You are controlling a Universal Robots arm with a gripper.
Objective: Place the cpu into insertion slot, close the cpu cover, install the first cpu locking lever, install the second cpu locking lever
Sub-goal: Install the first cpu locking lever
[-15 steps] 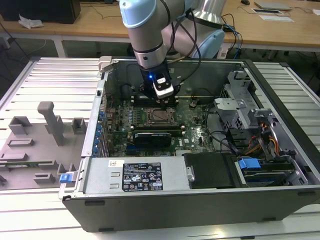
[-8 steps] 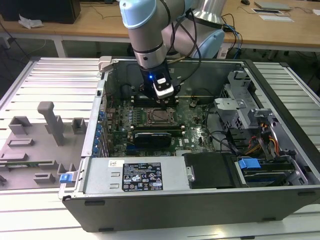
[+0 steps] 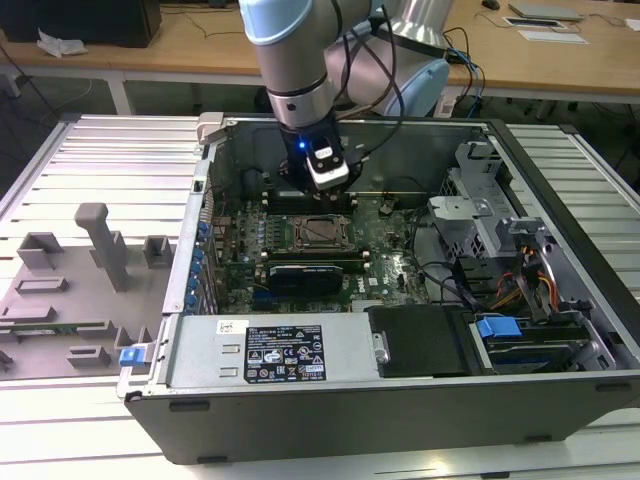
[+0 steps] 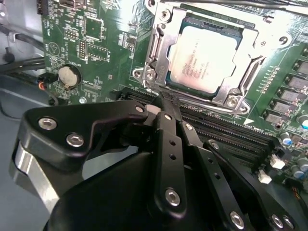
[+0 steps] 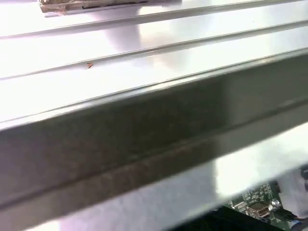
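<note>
Cpu (image 4: 206, 57) sits flat in the insertion slot (image 4: 185, 26), with the cpu cover (image 4: 250, 72) closed down around its metal top. We judge the chip light, rigid and fragile underneath; best taken by its edges, never the contact side. Gripper (image 4: 161, 103) hovers just beside the socket's near corner, fingers (image 4: 166, 125) drawn together, holding nothing we can see. Memory slots (image 4: 226, 130) lie between socket and gripper

cpu (image 4: 204, 58) in the insertion slot (image 4: 174, 79), cpu cover (image 4: 155, 45) closed over it, memory slots (image 4: 226, 134) beside the slot, gripper (image 4: 161, 103) just beyond them, coin battery (image 4: 68, 75) well apart.
</note>
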